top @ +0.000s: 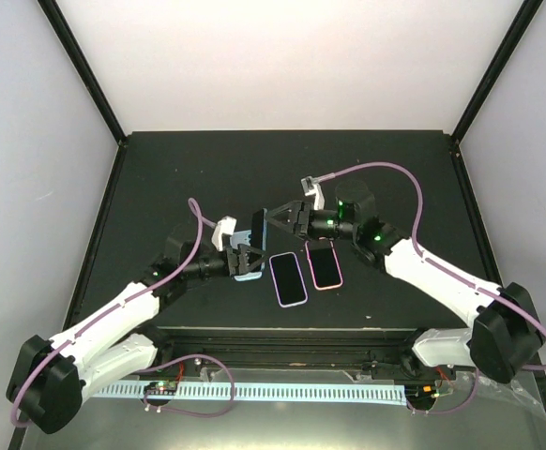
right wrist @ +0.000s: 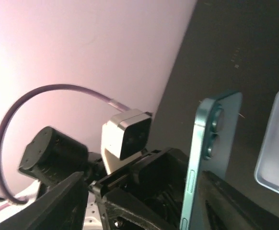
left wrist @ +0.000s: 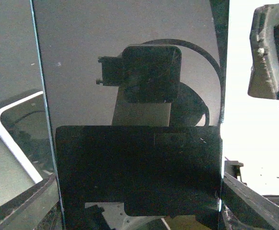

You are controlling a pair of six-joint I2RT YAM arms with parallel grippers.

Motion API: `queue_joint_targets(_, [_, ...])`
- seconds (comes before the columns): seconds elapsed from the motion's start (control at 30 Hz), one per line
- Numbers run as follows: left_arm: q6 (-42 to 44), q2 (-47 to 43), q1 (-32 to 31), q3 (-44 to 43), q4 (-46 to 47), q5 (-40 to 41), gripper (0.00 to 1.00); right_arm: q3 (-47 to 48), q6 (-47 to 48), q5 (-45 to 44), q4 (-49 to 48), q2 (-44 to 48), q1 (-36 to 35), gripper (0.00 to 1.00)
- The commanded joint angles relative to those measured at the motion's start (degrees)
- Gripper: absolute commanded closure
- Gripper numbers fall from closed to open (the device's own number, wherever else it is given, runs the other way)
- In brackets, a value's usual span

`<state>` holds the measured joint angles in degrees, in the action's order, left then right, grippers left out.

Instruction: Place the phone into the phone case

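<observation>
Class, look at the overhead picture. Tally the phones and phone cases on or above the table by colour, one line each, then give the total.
Blue phone: 1
Light blue case: 1
Purple-edged phone or case: 1
Pink-edged phone or case: 1
Total: 4

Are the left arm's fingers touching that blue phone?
Touching. The left wrist view shows the blue phone clamped edgewise between the left fingers.
</observation>
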<state>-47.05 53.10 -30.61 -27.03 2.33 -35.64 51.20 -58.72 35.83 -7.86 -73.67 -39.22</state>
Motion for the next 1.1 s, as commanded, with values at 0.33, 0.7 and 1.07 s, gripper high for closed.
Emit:
queue_joint_targets(0.33, [6.57,-0.33,-0.02,-3.75,-5.73,5.10,0.50,4.02,2.72,-6.63,13.18,-6.41,-3.27,0.63])
queue_joint_targets(0.7, [6.87,0.07,-0.06,-3.99,-6.63,5.32,0.50,7.19,2.69,-6.93,13.81,-11.14,-5.46,0.65])
queue_joint_targets(1.07, [7.67,1.22,0.04,-4.85,-9.19,6.26,0.44,7.25,3.09,-9.32,14.45,-13.03,-5.50,0.92])
